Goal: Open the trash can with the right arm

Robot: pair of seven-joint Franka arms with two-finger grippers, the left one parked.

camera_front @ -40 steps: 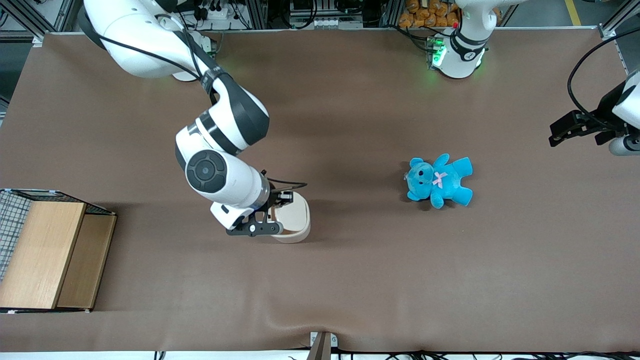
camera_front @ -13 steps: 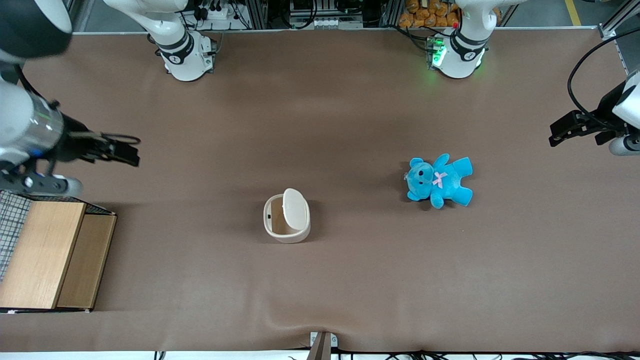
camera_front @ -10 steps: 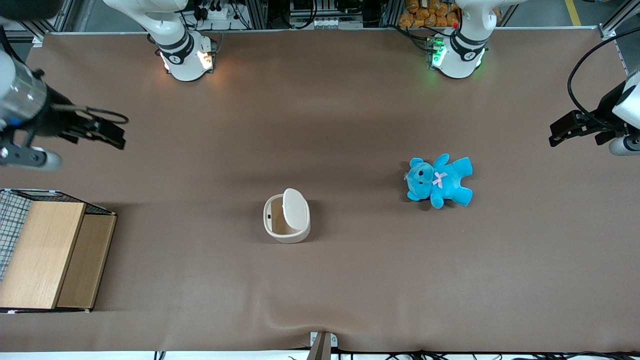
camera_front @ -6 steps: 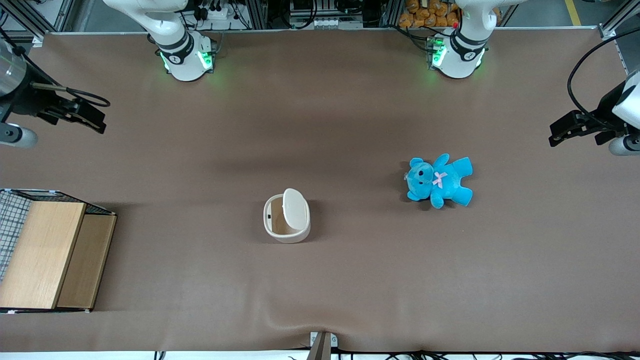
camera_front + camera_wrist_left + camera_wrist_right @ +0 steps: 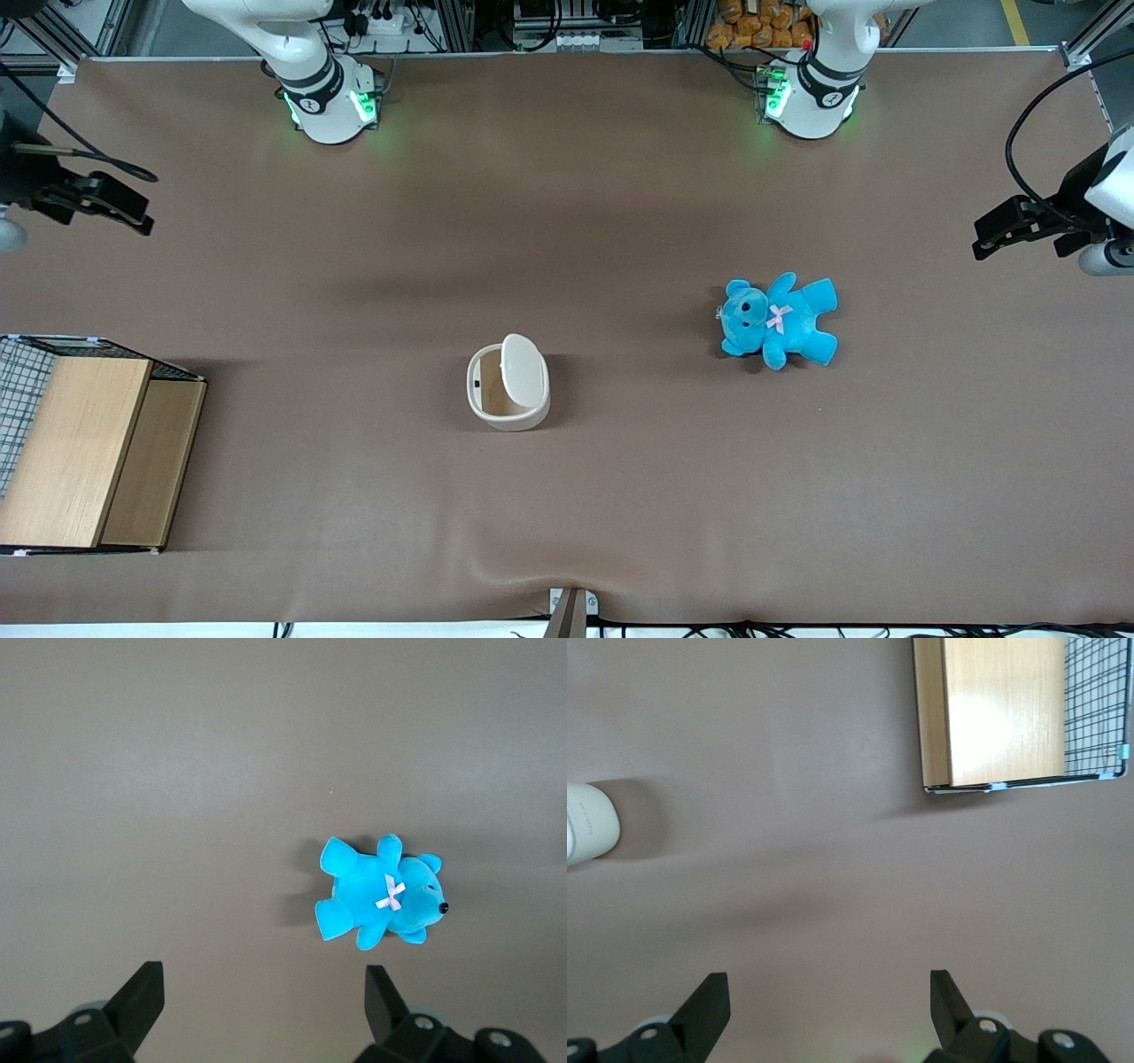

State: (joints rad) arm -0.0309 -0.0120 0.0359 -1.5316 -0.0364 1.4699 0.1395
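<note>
Front view: trash can (image 5: pixel 508 388) lid raised; gripper (image 5: pixel 824 1010) jaws spread, well apart.

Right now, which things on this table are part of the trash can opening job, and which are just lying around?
Part of the job:
- trash can, lid tipped up, tan inside showing
- right arm's gripper, fingers open, holding nothing, up at the working arm's end of the table

Just lying about:
- blue teddy bear, toward the parked arm's end
- wooden box with wire mesh, nearer the front camera than the gripper
</note>
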